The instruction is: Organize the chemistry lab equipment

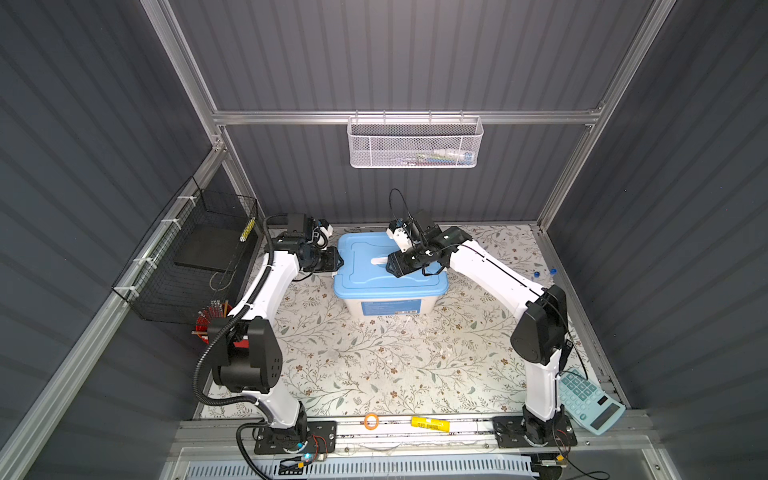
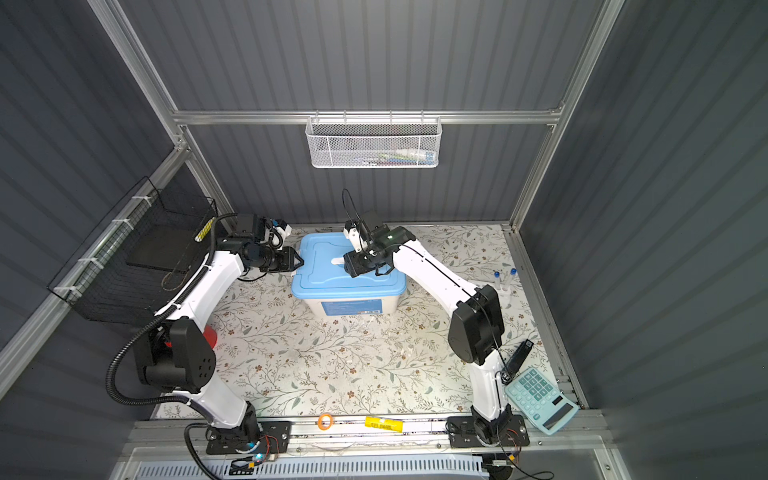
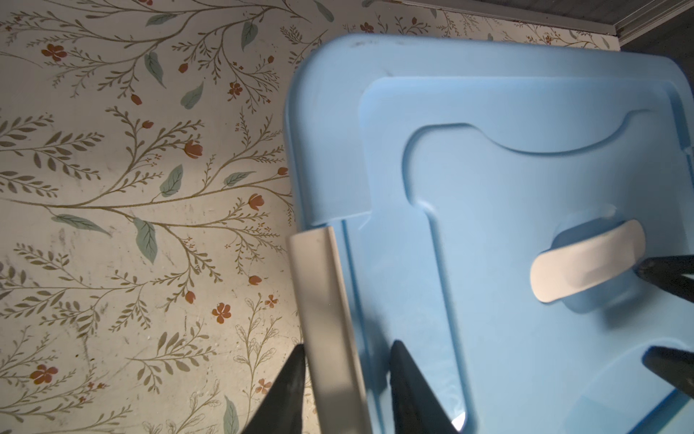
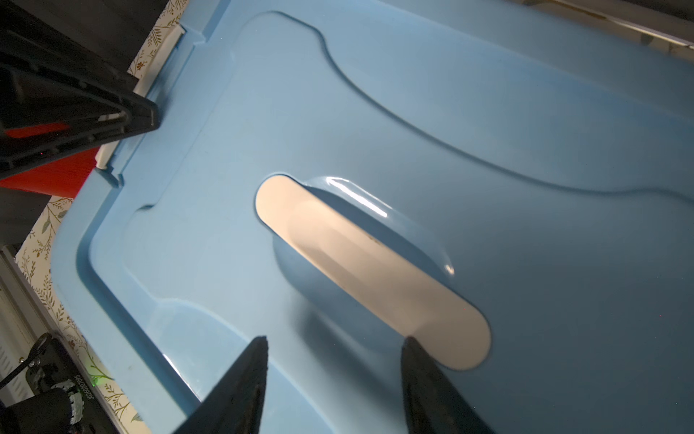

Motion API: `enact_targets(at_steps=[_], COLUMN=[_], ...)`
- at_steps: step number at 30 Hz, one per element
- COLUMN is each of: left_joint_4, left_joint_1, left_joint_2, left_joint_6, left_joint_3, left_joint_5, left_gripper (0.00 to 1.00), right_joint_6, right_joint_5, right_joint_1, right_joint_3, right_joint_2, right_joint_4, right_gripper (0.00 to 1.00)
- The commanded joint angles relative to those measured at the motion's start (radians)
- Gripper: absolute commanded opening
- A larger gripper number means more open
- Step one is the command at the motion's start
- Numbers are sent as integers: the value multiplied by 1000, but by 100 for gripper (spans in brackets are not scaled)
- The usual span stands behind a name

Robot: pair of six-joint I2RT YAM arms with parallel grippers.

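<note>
L gripper (image 3: pixel 348 342) straddled white latch (image 3: pixel 323 293) at lid (image 3: pixel 488 150) edge, long axis btwn jaws, unclamped; R gripper (image 4: pixel 335 336) gaped above handle (image 4: pixel 368 270).

The box lid (image 4: pixel 488 112) is smooth pale-blue plastic with a soft gloss; its white handle (image 4: pixel 371 270) is matt plastic. The floral table cover (image 3: pixel 112 188) looks matt. The wall basket (image 1: pixel 414 143) is white perforated metal. The right gripper (image 4: pixel 335 340) has matt black plastic fingers.
</note>
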State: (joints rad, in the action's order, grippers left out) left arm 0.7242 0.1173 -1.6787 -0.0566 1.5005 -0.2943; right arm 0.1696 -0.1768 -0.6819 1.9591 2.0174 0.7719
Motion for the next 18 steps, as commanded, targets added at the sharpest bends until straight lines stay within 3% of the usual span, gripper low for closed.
enact_targets(at_steps=[1, 18], left_joint_4=[89, 147], left_joint_1=[28, 79], left_joint_2=[-35, -94], left_joint_6=[37, 63], left_joint_3=[18, 65], left_joint_5=[67, 192], left_gripper=[36, 29], right_joint_6=[11, 19], right_joint_5=[-13, -36], right_joint_1=[-2, -2], right_joint_3=[-23, -38], right_joint_2=[22, 35], right_joint_4=[46, 19], right_gripper=[58, 58])
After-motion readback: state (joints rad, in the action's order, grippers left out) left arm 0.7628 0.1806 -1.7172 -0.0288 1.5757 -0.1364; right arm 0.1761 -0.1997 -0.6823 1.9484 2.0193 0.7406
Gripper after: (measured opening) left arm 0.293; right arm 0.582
